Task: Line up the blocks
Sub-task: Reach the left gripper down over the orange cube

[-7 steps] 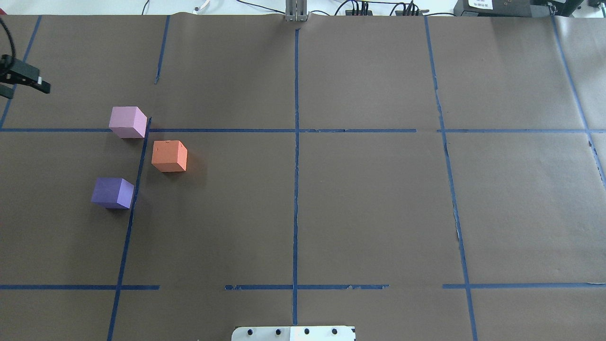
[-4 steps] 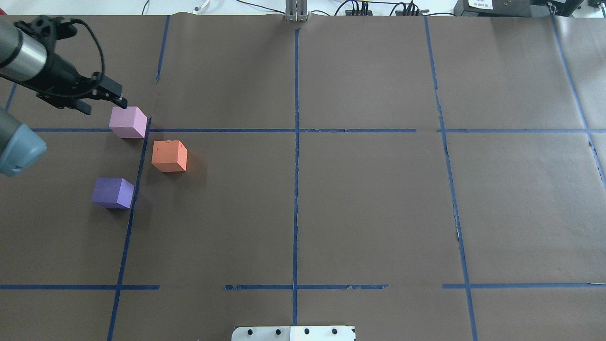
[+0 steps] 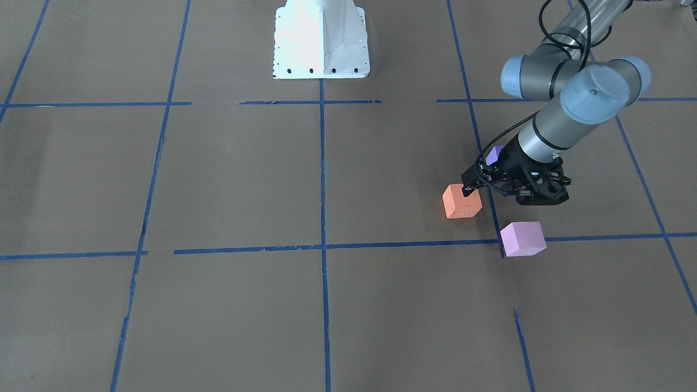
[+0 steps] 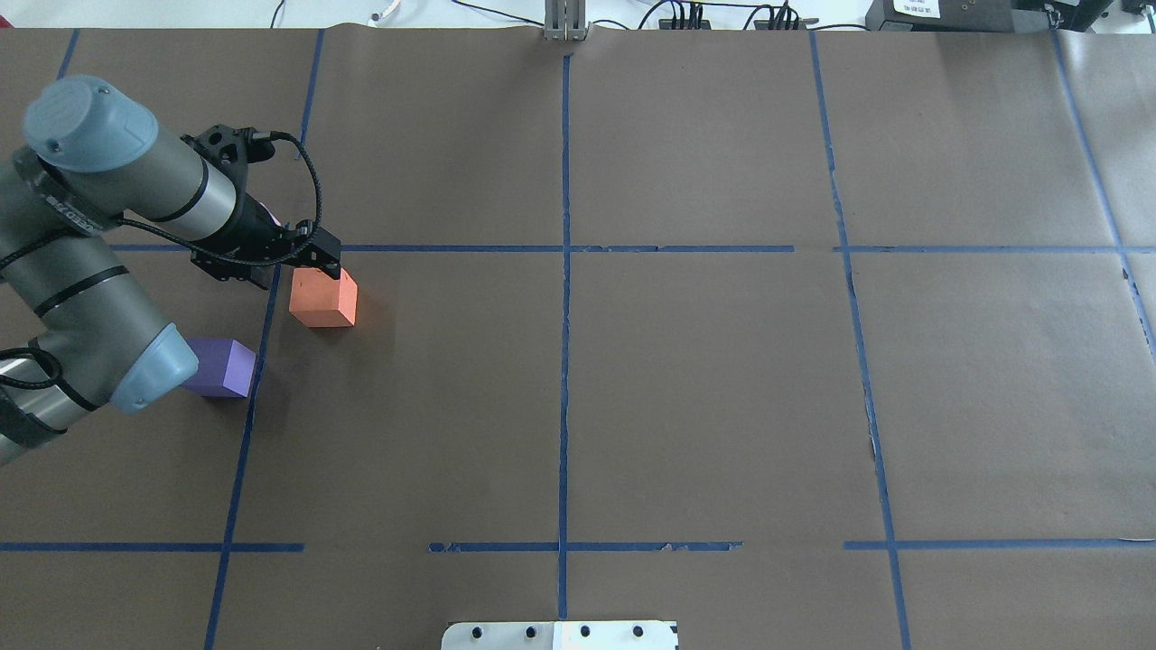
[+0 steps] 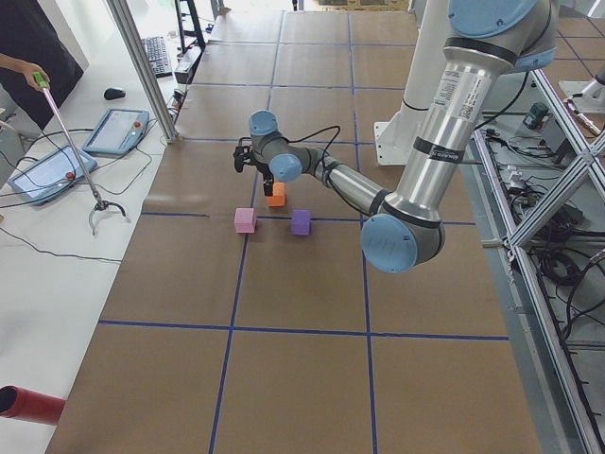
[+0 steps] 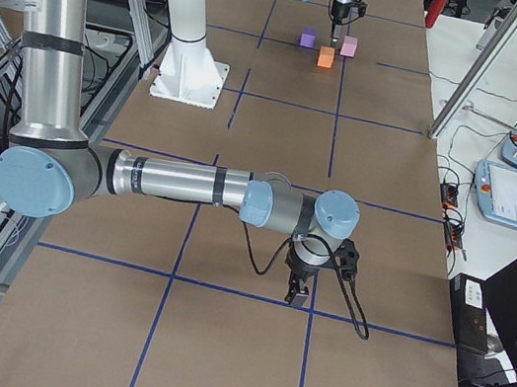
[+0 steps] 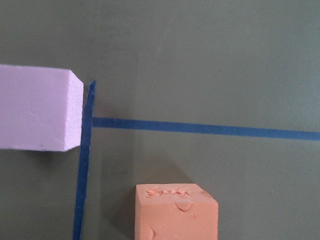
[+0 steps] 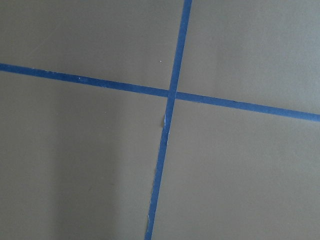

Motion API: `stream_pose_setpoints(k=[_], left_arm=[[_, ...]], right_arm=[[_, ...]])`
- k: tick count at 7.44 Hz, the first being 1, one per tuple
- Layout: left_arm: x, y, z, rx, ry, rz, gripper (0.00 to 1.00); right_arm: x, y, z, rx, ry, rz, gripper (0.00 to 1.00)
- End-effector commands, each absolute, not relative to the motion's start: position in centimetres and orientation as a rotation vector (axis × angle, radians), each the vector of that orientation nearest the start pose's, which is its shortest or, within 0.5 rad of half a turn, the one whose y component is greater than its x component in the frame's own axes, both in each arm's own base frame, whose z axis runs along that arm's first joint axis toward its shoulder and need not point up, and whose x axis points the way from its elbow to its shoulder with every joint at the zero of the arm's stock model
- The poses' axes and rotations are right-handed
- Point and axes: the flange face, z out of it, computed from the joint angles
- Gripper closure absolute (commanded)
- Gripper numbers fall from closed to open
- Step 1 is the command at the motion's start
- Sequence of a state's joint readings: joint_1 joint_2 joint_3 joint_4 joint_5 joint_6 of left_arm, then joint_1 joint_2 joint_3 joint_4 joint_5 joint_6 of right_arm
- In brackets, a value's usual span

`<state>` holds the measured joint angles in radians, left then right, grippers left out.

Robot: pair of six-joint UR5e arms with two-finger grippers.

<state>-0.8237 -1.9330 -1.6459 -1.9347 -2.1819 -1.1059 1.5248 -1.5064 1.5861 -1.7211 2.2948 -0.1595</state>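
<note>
Overhead exterior view: left gripper [image 4: 327, 262] arriving over the orange block [image 4: 322, 298].
Overhead exterior: the tip hovers at orange's far edge and holds nothing; how wide it is open cannot be told. The violet block [image 4: 221, 366] sits left of orange, nearer the robot. Front-facing: the pink block [image 3: 523, 238] sits farther out than orange, also leftward, so orange lies right of that pair's line. Left wrist: orange shows at the lower edge, pink apart from it. Exterior right: the right gripper [image 6: 298, 296] is well apart from orange, its opening unreadable. Since 0.9 s ago the left gripper has come in from well left of orange; no block has moved.
</note>
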Motion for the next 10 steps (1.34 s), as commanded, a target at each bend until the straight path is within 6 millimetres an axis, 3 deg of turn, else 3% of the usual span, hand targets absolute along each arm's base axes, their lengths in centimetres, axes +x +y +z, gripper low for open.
stream_pose_setpoints(k=[1,3,4,10], left_arm=[[38.7,-51.3,37.8,0.015,0.943,-0.116,0.0],[38.7,-51.6,38.2,0.02,0.916,-0.19,0.0],[40.1,-51.0,38.2,0.026,0.891,-0.19,0.0],[41.8,-50.2,39.3,0.011,0.87,-0.158,0.01]], right_arm=[[4.4,-51.5,63.7,-0.026,-0.727,-0.171,0.0],[4.4,-51.5,63.7,-0.026,-0.727,-0.171,0.0],[4.4,-51.5,63.7,-0.026,-0.727,-0.171,0.0],[4.4,-51.5,63.7,-0.026,-0.727,-0.171,0.0]])
